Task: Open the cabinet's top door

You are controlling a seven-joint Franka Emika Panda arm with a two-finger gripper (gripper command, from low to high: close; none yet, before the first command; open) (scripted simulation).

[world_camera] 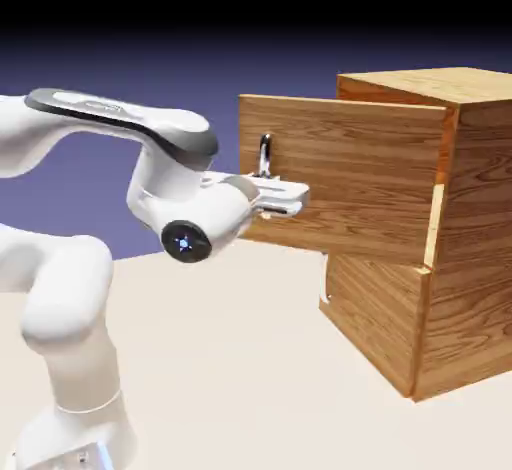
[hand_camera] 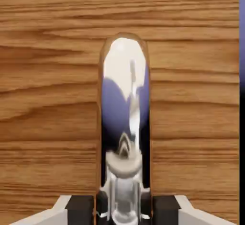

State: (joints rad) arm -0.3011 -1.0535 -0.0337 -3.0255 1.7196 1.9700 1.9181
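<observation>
The wood-grain cabinet (world_camera: 455, 228) stands at the exterior view's right. Its top door (world_camera: 350, 183) is swung out to the left, well away from the cabinet's front, hinged at its right edge. A curved silver handle (world_camera: 265, 155) stands near the door's free left edge. My gripper (world_camera: 272, 196) reaches in from the left and is shut on the handle's lower end. In the hand view the shiny handle (hand_camera: 124, 118) rises large between my two dark fingertips (hand_camera: 79, 208), with the door's wood (hand_camera: 48, 99) filling the picture behind it.
The lower panel (world_camera: 375, 323) sits flush in the cabinet, with a small silver handle (world_camera: 324, 301) at its left edge. The pale table (world_camera: 240, 378) stretches in front. My white arm (world_camera: 60, 288) rises at the lower left.
</observation>
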